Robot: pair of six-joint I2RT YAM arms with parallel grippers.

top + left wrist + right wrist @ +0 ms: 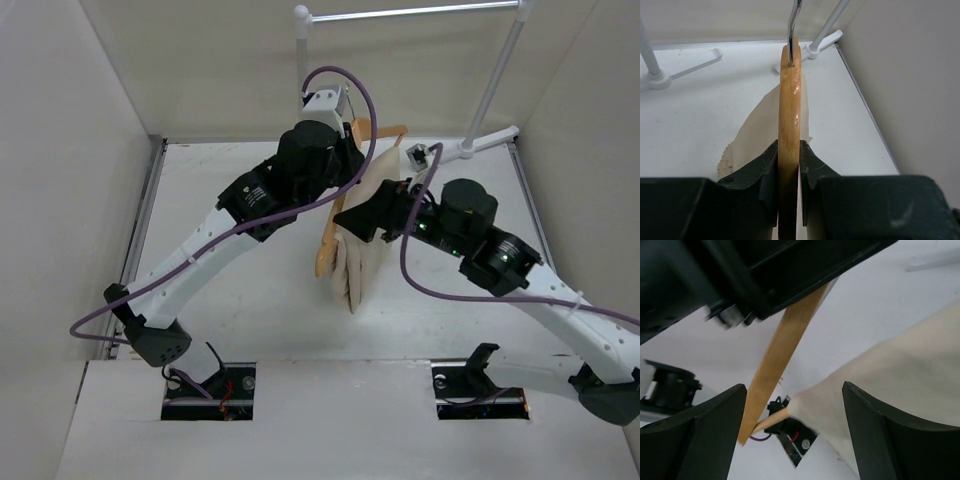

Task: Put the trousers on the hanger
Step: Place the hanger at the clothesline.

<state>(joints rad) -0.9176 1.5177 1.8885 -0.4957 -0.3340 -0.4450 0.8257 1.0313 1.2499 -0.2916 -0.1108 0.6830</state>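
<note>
My left gripper [789, 155] is shut on the wooden hanger [789, 105], holding it up above the table; its metal hook [793, 25] points away from me. In the top view the left gripper [338, 150] holds the hanger [325, 245] toward the back of the table. The beige trousers [362, 255] hang draped over the hanger's crossbar. In the right wrist view the trousers [900, 370] hang from the crossbar [771, 420] under the slanted hanger arm [785, 345]. My right gripper [794, 405] is open, its fingers wide apart on either side of the crossbar end and the cloth; in the top view it [350, 215] is beside the trousers.
A white metal rack [410, 14] stands at the back, its foot [480, 145] on the table at the right rear. White walls enclose the table on three sides. The rack's feet [685, 65] show in the left wrist view.
</note>
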